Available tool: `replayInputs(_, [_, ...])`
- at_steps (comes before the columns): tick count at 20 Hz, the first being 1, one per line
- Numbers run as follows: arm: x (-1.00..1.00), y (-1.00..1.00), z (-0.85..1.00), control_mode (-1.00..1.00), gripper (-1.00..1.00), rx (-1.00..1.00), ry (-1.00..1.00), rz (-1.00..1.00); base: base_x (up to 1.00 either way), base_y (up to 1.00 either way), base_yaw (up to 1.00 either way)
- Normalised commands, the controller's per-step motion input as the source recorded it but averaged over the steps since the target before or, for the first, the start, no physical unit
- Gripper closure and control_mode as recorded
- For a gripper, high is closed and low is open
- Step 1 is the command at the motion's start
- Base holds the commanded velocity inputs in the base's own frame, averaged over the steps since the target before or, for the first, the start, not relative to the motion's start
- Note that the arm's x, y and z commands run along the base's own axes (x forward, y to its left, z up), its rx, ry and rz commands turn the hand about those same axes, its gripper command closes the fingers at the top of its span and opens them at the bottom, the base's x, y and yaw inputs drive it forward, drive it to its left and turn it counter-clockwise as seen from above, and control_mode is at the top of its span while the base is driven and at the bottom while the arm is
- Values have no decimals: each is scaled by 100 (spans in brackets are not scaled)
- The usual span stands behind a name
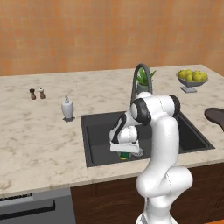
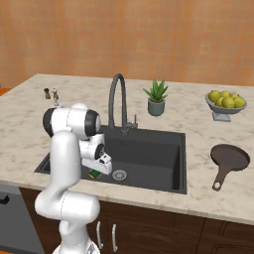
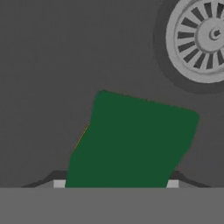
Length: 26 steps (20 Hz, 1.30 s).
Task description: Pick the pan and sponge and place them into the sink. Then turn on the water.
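You have one pan (image 2: 229, 158), one sponge (image 3: 131, 140), one sink (image 2: 154, 154) and one tall bent tap (image 2: 118, 101). On the bench (image 1: 39, 140) you can also count two little shakers (image 1: 37, 93), one white soap bottle (image 1: 67, 108), one potted plant (image 2: 156, 99) and one bowl of yellow fruit (image 2: 226, 103).

Your claw (image 3: 114, 183) is down low inside the sink, right next to the round silver drain (image 3: 203, 39). The sponge sits between the two finger tips, and they look closed on its sides (the tips are mostly hidden, so you see just their ends). The jaws are about half open, as wide as the sponge. From the base views you can see a bit of green and yellow peeking out under the white hand.

The sponge is a green block with a thin yellow edge. The sink is a dark grey box shape with a flat floor. The drain is shiny with slits like a wheel. The pan is round, flat and dark brown with a short handle, and it rests on the speckled stone bench to the right of the sink, apart from it.
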Motion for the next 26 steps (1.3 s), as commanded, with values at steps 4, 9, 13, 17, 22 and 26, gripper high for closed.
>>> replayInputs(4, [39, 0, -40, -100, 100, 0, 0, 0, 0, 0, 0])
replayInputs(9, [26, 1, -6, -100, -100, 0, 0, 0, 0, 0, 0])
replayInputs(13, [32, 24, -13, -100, -100, 0, 0, 1, 0, 0, 0])
replayInputs(17, [18, 3, -21, -100, -100, 1, 0, 4, 0, 0, 0])
replayInputs(22, [39, 10, -24, -100, -100, 2, 0, 3, 0, 0, 0])
replayInputs(26, [23, 4, -4, -100, -100, 4, 0, 2, 0, 0, 0])
